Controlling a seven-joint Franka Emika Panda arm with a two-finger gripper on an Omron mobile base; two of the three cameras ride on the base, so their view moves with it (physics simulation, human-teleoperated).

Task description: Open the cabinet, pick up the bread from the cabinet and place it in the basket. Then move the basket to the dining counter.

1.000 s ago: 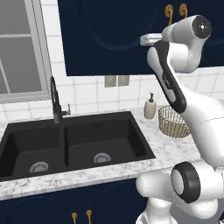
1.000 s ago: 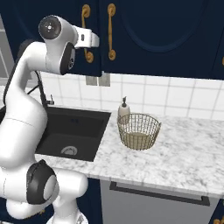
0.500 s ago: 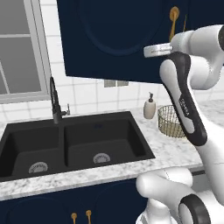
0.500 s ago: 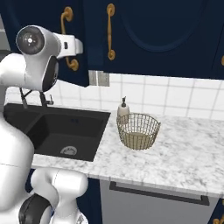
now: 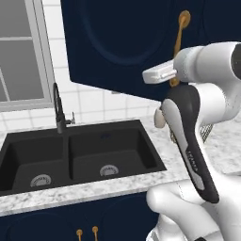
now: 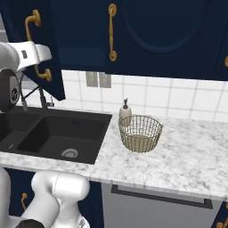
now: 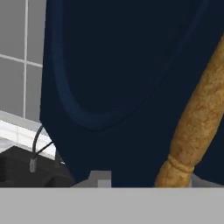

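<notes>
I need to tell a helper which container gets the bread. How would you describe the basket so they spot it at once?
Find the marble counter right of the black sink. The basket stands there by the tiled wall: round, tan wire mesh, open-topped, unlike the small white soap bottle behind it.

The left base view looked from behind the arm's left, forward and down over the black sink [image 5: 80, 157] toward the cabinet [image 5: 122, 42]. The right base view faced the same wall from the other side, sharing the sink [image 6: 58, 136] and cabinet door [image 6: 33, 49], and took in the basket [image 6: 140, 133]. The hand view sat very close against the door [image 7: 127, 74] and its brass handle [image 7: 197, 127].
</notes>
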